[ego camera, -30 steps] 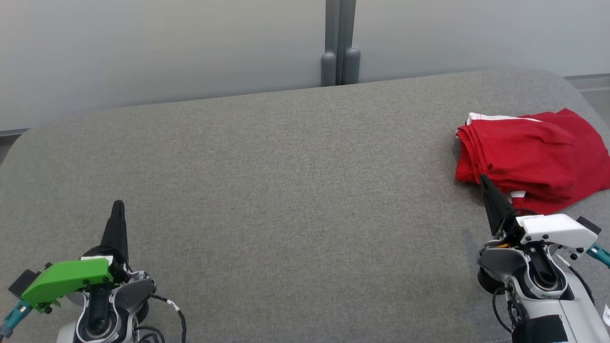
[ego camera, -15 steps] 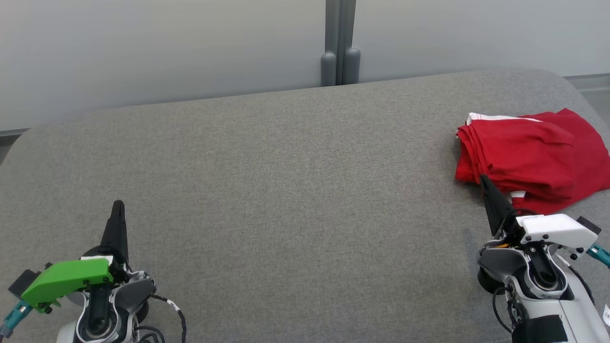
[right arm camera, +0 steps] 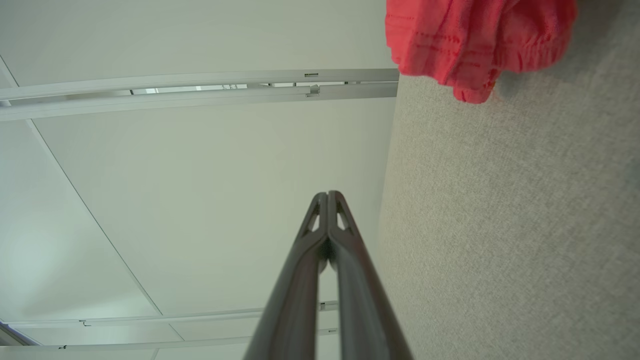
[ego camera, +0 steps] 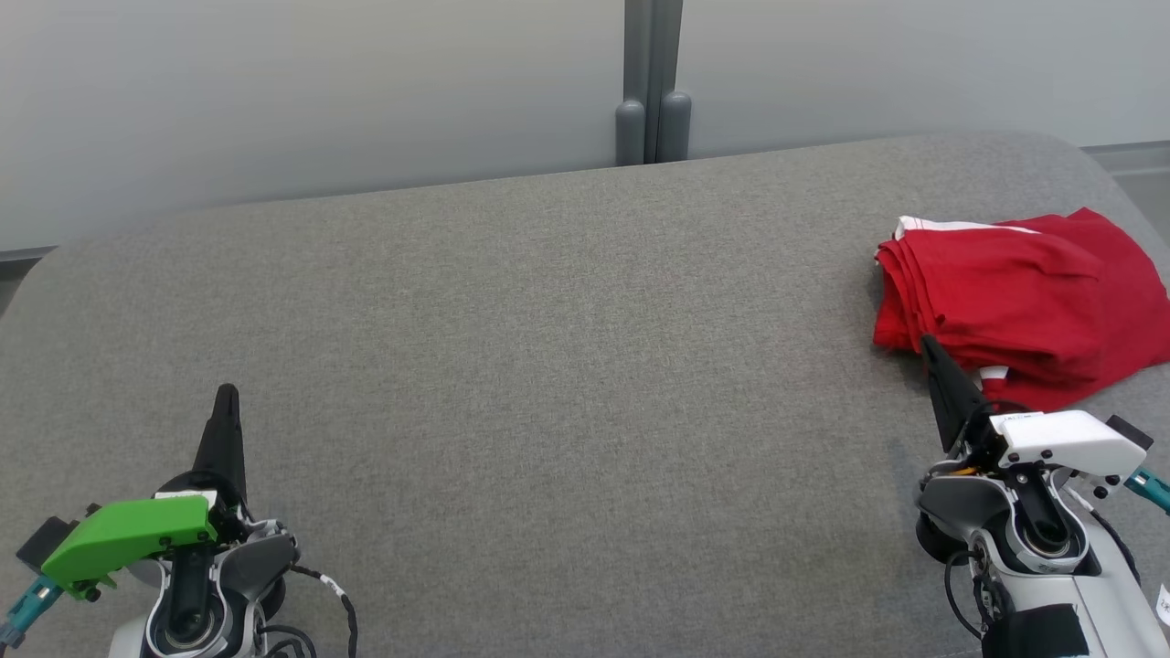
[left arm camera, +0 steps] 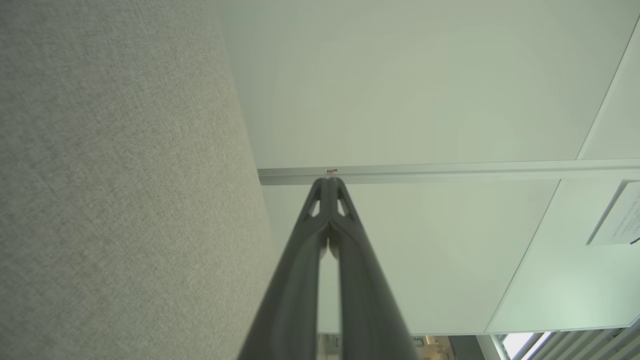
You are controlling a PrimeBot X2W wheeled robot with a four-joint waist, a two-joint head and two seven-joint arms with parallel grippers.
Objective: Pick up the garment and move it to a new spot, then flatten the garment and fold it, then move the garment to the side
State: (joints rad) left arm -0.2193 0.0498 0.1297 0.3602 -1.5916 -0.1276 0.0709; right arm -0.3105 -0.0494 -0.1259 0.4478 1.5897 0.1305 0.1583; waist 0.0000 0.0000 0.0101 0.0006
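Observation:
A red garment (ego camera: 1015, 306) with a white trim lies folded in a bundle at the right side of the grey padded table (ego camera: 567, 366); its edge also hangs into the top of the right wrist view as the garment (right arm camera: 470, 40). My right gripper (ego camera: 930, 345) is shut and empty, its tip just in front of the garment's near edge; the right gripper (right arm camera: 328, 194) has its fingers pressed together. My left gripper (ego camera: 226, 393) rests at the lower left, far from the garment, shut with nothing held; the left gripper (left arm camera: 328, 181) also has closed fingers.
Pale wall panels with a grey post (ego camera: 652, 82) stand behind the table's far edge. The table's rounded right corner (ego camera: 1088, 160) lies just beyond the garment. The broad grey surface stretches between the two grippers.

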